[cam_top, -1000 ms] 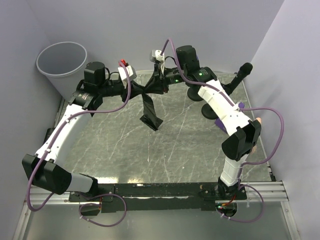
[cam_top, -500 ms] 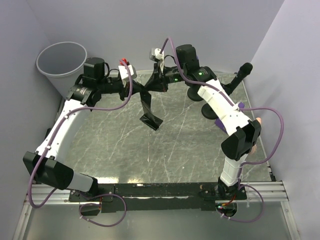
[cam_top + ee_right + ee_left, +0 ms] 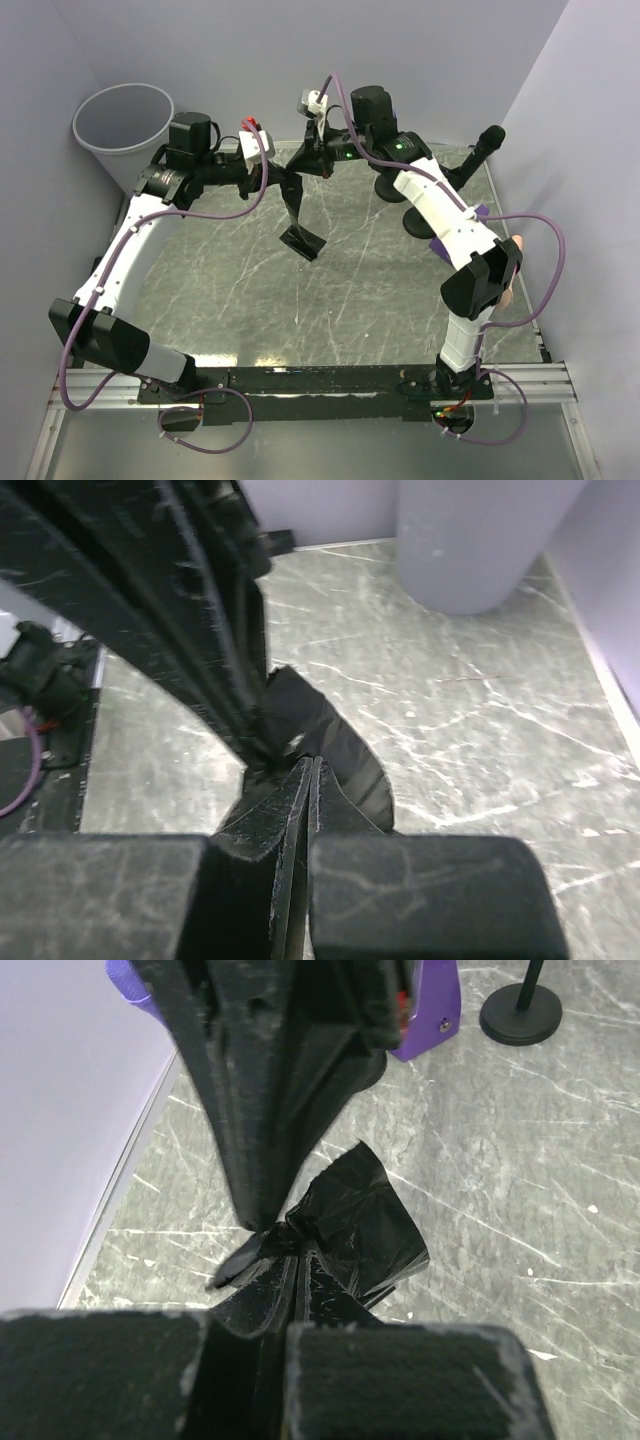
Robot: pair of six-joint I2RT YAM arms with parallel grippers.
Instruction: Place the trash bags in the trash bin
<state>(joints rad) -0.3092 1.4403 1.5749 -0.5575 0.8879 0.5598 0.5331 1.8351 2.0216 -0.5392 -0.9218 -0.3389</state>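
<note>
Black plastic: the trash bag (image 3: 299, 215) hangs bunched over the far middle of the counter (image 3: 300, 310), gathered at its top. I cannot tell whether its lower end touches the surface.
Left grip: my left hand (image 3: 283, 183) is clamped tight on the bag's gathered top. The left wrist view shows the plastic squeezed between the pads.
Left reach: the left arm (image 3: 130, 250) stretches forward along the left side. Its wrist is turned inward, so the hand points right toward the centre.
Right grip: my right hand (image 3: 304, 168) is closed on the same bunch of plastic, meeting the left hand almost tip to tip.
Right reach: the right arm (image 3: 440, 215) is folded at the elbow and reaches to the far edge, the hand angled down and to the left.
Bin: the light grey trash bin (image 3: 125, 125) stands upright in the far left corner, just beyond the left wrist and apart from the bag.
</note>
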